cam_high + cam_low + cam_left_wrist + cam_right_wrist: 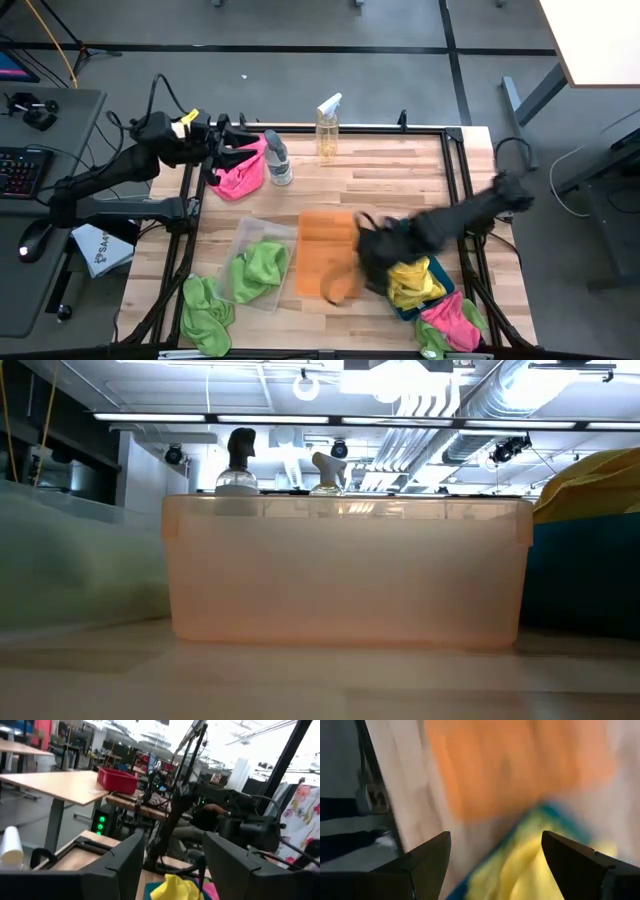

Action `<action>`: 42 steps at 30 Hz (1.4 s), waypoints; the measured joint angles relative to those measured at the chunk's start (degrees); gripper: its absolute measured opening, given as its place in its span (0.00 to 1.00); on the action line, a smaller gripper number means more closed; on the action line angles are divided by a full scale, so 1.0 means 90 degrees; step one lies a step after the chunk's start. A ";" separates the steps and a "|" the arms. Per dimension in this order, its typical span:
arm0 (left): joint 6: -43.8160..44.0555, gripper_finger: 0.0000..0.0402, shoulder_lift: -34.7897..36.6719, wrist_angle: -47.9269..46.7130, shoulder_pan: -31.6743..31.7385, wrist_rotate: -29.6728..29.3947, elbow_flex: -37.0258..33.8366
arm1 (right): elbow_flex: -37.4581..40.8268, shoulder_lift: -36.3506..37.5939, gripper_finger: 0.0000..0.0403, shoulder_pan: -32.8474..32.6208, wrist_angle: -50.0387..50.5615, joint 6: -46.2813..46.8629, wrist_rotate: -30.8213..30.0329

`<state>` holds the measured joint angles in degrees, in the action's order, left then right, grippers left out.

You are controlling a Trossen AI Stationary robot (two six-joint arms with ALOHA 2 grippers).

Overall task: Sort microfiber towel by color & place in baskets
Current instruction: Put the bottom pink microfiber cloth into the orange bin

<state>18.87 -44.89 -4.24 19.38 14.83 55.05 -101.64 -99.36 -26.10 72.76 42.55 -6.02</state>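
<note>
In the high view the clear basket [243, 238] holds a lime green towel [258, 266]. The orange basket [322, 240] stands beside it. The teal basket [443, 293] holds a yellow towel [412, 280]. A pink towel [242, 176] lies at the far left, another pink towel [450, 320] at the near right corner, and a second green towel [205, 305] at the near left. My left gripper [228, 152] is open above the far pink towel, its fingers [125, 865] level with nothing between them. My right gripper [368, 256] hangs open between the orange and teal baskets, over the yellow towel [520, 870].
Two spray bottles [278, 160] [328, 125] stand near the far edge, close to the left gripper. The black frame rails [455, 180] run along the table's sides. In the low view the orange basket [345, 575] fills the middle, with the teal basket [590, 575] beside it.
</note>
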 joint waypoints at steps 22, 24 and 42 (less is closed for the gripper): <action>0.0260 0.47 -0.0793 0.0217 -0.0010 -0.0002 0.0000 | 0.4066 0.1341 0.76 -0.3372 -0.1511 0.8925 0.2025; 0.0294 0.47 -0.0789 0.0224 -0.0055 -0.0002 0.0000 | 0.4252 0.1274 0.76 -0.3345 -0.1838 0.9015 0.2082; 0.0221 0.47 -0.0786 0.0247 -0.0291 -0.0002 0.0000 | 0.4062 0.0977 0.05 -0.3374 -0.1984 0.8476 0.2096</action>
<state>20.86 -51.96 -2.01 16.75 14.81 55.05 -65.09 -90.56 -56.47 54.91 118.83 12.85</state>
